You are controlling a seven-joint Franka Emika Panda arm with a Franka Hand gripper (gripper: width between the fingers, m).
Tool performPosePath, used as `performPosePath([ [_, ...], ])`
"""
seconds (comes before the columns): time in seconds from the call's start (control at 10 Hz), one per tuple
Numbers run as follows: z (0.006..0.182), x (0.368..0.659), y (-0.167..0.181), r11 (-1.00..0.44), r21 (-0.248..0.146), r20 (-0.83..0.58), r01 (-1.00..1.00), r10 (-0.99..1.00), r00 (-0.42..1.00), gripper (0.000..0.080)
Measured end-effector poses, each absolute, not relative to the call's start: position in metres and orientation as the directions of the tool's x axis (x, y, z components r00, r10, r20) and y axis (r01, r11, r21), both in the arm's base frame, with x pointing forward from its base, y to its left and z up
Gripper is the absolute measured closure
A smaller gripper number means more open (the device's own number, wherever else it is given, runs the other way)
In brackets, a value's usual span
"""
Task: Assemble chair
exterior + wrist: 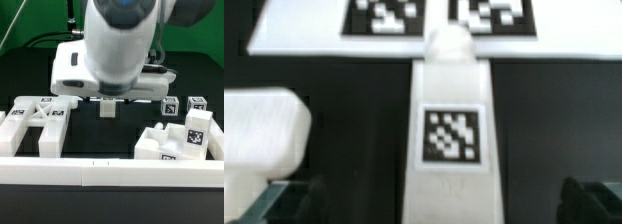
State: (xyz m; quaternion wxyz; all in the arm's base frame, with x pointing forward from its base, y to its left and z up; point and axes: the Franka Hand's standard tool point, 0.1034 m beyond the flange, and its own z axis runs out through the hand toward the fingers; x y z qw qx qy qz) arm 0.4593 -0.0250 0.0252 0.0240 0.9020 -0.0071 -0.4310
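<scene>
In the wrist view a long white chair bar [452,110] with one square tag lies on the black table. Its rounded end touches the edge of the marker board [304,30]. My gripper [438,208] is open. Its dark fingertips [281,205] stand on either side of the bar's near end, with a wide gap on each side. In the exterior view the gripper [107,108] hangs low over the table's middle and the arm hides most of the bar. The X-braced frames [35,122] lie at the exterior view's left. The notched block [185,138] lies at its right.
Two small tagged cubes [170,105] [197,103] sit behind the notched block. A long plain white rail [110,170] runs along the front of the table. Another white piece [260,130] lies close beside the bar in the wrist view.
</scene>
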Motion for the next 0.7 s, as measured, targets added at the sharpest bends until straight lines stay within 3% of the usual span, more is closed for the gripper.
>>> performPosePath([
  [0.7,0.019,0.4601,-0.024,-1.0,0.029,-0.781,0.004,-0.02,0.624,0.015],
])
